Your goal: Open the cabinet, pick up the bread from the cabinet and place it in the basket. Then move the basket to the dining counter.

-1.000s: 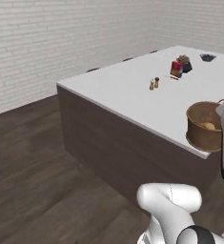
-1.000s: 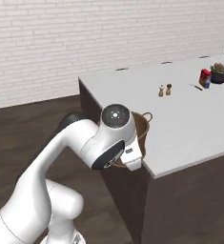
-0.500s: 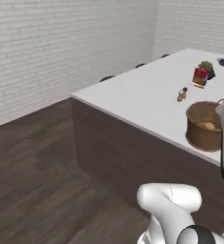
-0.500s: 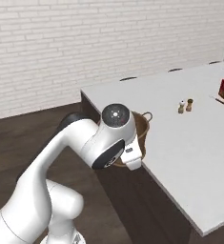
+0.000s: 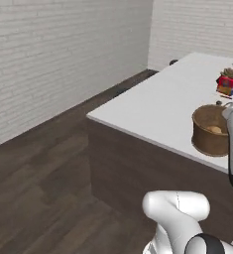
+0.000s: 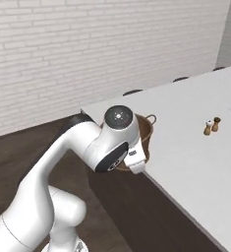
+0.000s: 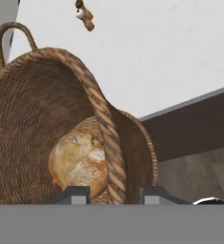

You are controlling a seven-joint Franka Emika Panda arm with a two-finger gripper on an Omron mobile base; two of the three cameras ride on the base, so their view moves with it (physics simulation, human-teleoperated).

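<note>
The two-finger gripper (image 7: 112,193) is clenched on the rim of the small round brown woven basket (image 7: 61,119); in the hand view its dark fingertips (image 7: 75,194) sit at 6 o'clock, one on each side of the braided rim, one inside the wall and one outside; the small rounded golden-brown loaf of bread (image 7: 80,162) lies inside the basket on its bottom, just beyond the inner finger; a loop handle rises at the basket's 11 o'clock.

In the left base view the basket (image 5: 209,131) is at 3 o'clock over the long white flat dining counter (image 5: 157,106), near the counter's front edge, with the bread (image 5: 215,130) showing inside it; whether its base touches the top cannot be told; the white arm's dark-banded link stands just beside it at the right margin; a small red and dark cluster of items (image 5: 226,83) sits farther back at 2 o'clock.

In the right base view the basket (image 6: 144,130) peeks out behind the arm's round wrist joint near centre, by the counter's (image 6: 195,147) near corner; two small brown shakers (image 6: 211,126) stand at 3 o'clock, well apart from the basket.

Against the pictures of a second ago, the whole scene has slid: the counter corner looms nearer and the shakers and red cluster have shifted rightward, so the base has driven; the basket holds the same spot relative to the arm.
</note>
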